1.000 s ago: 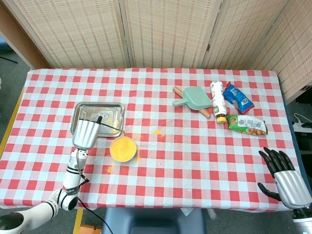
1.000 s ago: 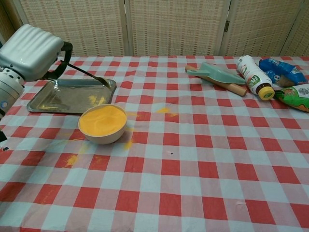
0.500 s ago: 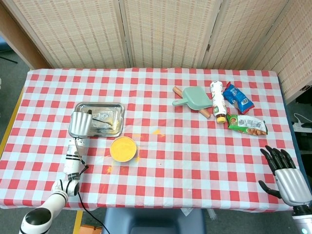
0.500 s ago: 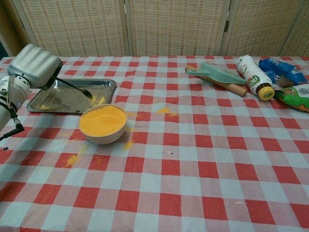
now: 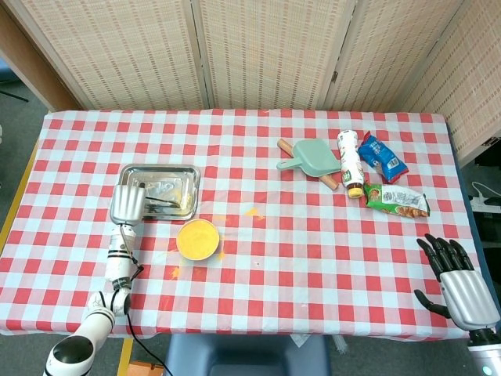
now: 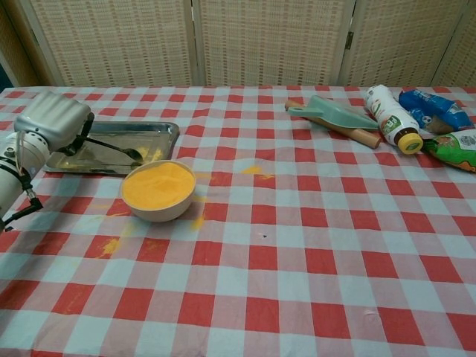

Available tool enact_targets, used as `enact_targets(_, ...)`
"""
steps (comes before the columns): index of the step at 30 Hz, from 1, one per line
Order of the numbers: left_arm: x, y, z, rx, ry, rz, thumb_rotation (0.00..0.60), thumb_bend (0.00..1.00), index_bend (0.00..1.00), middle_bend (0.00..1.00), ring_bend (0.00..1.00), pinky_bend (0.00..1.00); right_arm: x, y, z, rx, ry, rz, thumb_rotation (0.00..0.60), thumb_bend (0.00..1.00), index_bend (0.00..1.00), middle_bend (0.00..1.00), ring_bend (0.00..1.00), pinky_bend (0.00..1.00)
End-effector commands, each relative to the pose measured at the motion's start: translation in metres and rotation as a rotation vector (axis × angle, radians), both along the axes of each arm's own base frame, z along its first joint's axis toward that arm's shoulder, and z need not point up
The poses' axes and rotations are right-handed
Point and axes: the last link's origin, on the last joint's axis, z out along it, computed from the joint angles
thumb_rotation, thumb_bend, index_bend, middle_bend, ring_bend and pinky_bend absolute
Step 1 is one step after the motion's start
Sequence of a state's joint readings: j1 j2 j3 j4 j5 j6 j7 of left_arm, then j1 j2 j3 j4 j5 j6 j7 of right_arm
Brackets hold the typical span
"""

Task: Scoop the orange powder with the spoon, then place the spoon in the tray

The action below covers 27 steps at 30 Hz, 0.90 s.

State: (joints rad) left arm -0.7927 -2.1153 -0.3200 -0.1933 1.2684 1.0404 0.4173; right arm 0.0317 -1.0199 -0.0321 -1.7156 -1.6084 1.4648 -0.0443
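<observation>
The bowl of orange powder (image 5: 197, 238) (image 6: 158, 189) stands just in front of the metal tray (image 5: 156, 168) (image 6: 138, 126) on the left of the table. The dark spoon (image 5: 162, 204) (image 6: 111, 146) lies low across the tray with its scoop end resting on the tray floor. My left hand (image 5: 127, 204) (image 6: 52, 123) sits at the tray's left front edge, and its fingers still hold the spoon's handle. My right hand (image 5: 458, 287) hovers off the table's front right corner, fingers spread and holding nothing; the chest view does not show it.
A green scoop on a wooden stick (image 5: 317, 157) (image 6: 335, 113), a bottle (image 5: 351, 163) (image 6: 390, 117), a blue packet (image 5: 382, 157) and a green packet (image 5: 395, 200) lie at the back right. Spilled orange powder (image 5: 252, 211) (image 6: 253, 170) dots the cloth near the bowl.
My left hand has come down and back toward the tray's left front edge. The spoon went from raised and tilted to lying in the tray. The right hand stayed put.
</observation>
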Motion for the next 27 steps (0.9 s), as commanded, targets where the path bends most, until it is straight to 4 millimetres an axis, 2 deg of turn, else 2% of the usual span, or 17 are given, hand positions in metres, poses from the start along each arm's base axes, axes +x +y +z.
enact_targets(1, -0.003, -0.003, -0.005, -0.020, -0.023, 0.026, 0.600, 0.50, 0.20, 1.00, 1.00, 1.00, 0.001, 0.001, 0.000, 0.002, 0.001, 0.004, 0.600, 0.19, 0.00, 0.00, 0.00, 0.00)
enact_targets(8, 0.001, -0.011, -0.002, -0.037, -0.194, -0.004, 0.600, 0.43, 0.12, 1.00, 1.00, 1.00, 0.003, 0.004, -0.001, 0.007, -0.002, 0.019, 0.600, 0.19, 0.00, 0.00, 0.00, 0.00)
enact_targets(10, 0.004, -0.023, 0.004, -0.060, -0.316, -0.046, 0.600, 0.42, 0.11, 1.00, 1.00, 1.00, 0.003, 0.005, 0.000, 0.007, -0.003, 0.021, 0.600, 0.19, 0.00, 0.00, 0.00, 0.00)
enact_targets(12, 0.006, -0.045, 0.013, -0.113, -0.422, -0.091, 0.600, 0.41, 0.10, 0.99, 0.99, 1.00, 0.002, 0.004, 0.001, 0.007, -0.005, 0.021, 0.600, 0.19, 0.00, 0.00, 0.00, 0.00)
enact_targets(13, 0.009, -0.069, 0.025, -0.166, -0.499, -0.128, 0.600, 0.41, 0.11, 0.92, 0.93, 0.96, 0.002, 0.004, 0.001, 0.008, -0.007, 0.020, 0.600, 0.19, 0.00, 0.00, 0.00, 0.00)
enact_targets(15, 0.012, -0.118, 0.051, -0.264, -0.612, -0.157, 0.600, 0.41, 0.11, 0.68, 0.70, 0.80, 0.003, 0.004, 0.000, 0.011, -0.011, 0.023, 0.600, 0.19, 0.00, 0.00, 0.00, 0.00)
enact_targets(16, 0.011, -0.139, 0.062, -0.302, -0.650, -0.161, 0.600, 0.41, 0.11, 0.46, 0.49, 0.63, 0.003, 0.004, -0.001, 0.013, -0.010, 0.025, 0.600, 0.19, 0.00, 0.00, 0.00, 0.00)
enact_targets(17, 0.009, -0.160, 0.073, -0.335, -0.679, -0.163, 0.600, 0.41, 0.11, 0.35, 0.37, 0.55, 0.003, 0.005, -0.001, 0.014, -0.011, 0.027, 0.600, 0.19, 0.00, 0.00, 0.00, 0.00)
enact_targets(19, -0.006, -0.204, 0.094, -0.384, -0.686, -0.149, 0.600, 0.41, 0.09, 0.14, 0.13, 0.36, 0.005, 0.005, -0.003, 0.016, -0.010, 0.032, 0.600, 0.19, 0.00, 0.00, 0.00, 0.00)
enact_targets(20, -0.014, -0.221, 0.101, -0.394, -0.680, -0.145, 0.600, 0.41, 0.07, 0.07, 0.05, 0.29, 0.005, 0.006, -0.003, 0.016, -0.008, 0.032, 0.600, 0.19, 0.00, 0.00, 0.00, 0.00)
enact_targets(22, -0.036, -0.258, 0.119, -0.361, -0.652, -0.128, 0.600, 0.40, 0.03, 0.01, 0.00, 0.21, 0.005, 0.006, -0.005, 0.019, -0.004, 0.030, 0.600, 0.19, 0.00, 0.00, 0.00, 0.00)
enact_targets(24, -0.050, -0.279, 0.132, -0.259, -0.638, -0.142, 0.600, 0.39, 0.00, 0.00, 0.00, 0.18, 0.004, 0.005, -0.006, 0.017, 0.002, 0.026, 0.600, 0.19, 0.00, 0.00, 0.00, 0.00)
enact_targets(26, -0.053, -0.284, 0.139, -0.229, -0.571, -0.185, 0.600, 0.39, 0.00, 0.00, 0.00, 0.16, 0.004, 0.004, -0.006, 0.013, 0.010, 0.028, 0.600, 0.18, 0.00, 0.00, 0.00, 0.00)
enact_targets(27, -0.052, -0.283, 0.143, -0.202, -0.602, -0.201, 0.600, 0.39, 0.00, 0.00, 0.00, 0.16, 0.004, 0.004, -0.007, 0.013, 0.016, 0.026, 0.600, 0.18, 0.00, 0.00, 0.00, 0.00)
